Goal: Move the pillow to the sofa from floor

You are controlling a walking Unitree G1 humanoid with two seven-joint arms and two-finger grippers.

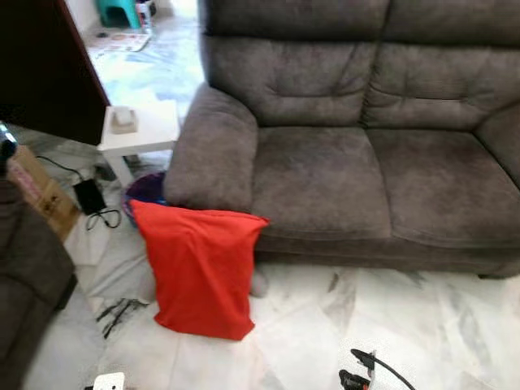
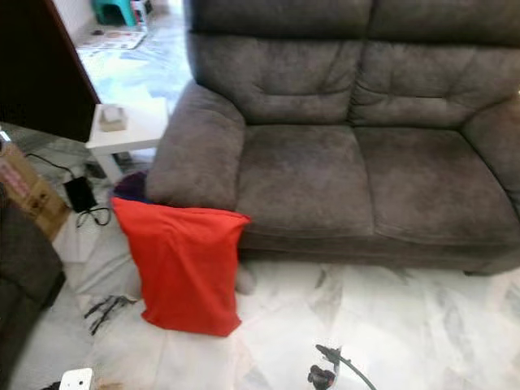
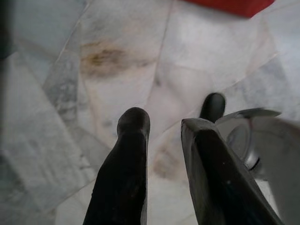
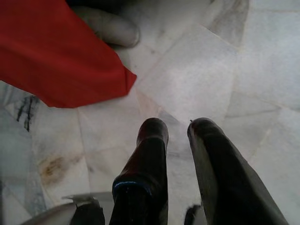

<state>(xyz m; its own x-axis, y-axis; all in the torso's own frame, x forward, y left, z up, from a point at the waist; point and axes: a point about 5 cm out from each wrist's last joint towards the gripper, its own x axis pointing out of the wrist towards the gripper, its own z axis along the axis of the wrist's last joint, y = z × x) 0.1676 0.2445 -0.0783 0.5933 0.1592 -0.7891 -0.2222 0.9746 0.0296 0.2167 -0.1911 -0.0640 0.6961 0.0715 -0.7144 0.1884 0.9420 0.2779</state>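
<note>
The red pillow (image 1: 199, 272) stood on the marble floor (image 1: 406, 325), propped against the front of the grey sofa (image 1: 357, 171) below its armrest, long axis running upright. From the right gripper (image 4: 177, 136) it lay toward ten o'clock, near corner close by, fingers narrowly parted and empty. The left gripper (image 3: 168, 126), likewise slightly open and holding nothing, caught red only at one o'clock, farther off. The right arm looked nearer.

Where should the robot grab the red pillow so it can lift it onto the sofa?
Probably the pillow's top edge, coming from the front and above. It stands on the floor leaning against the sofa's armrest, so its upper edge and right corner stick out free, while its bottom is pressed to the tiles.
</note>
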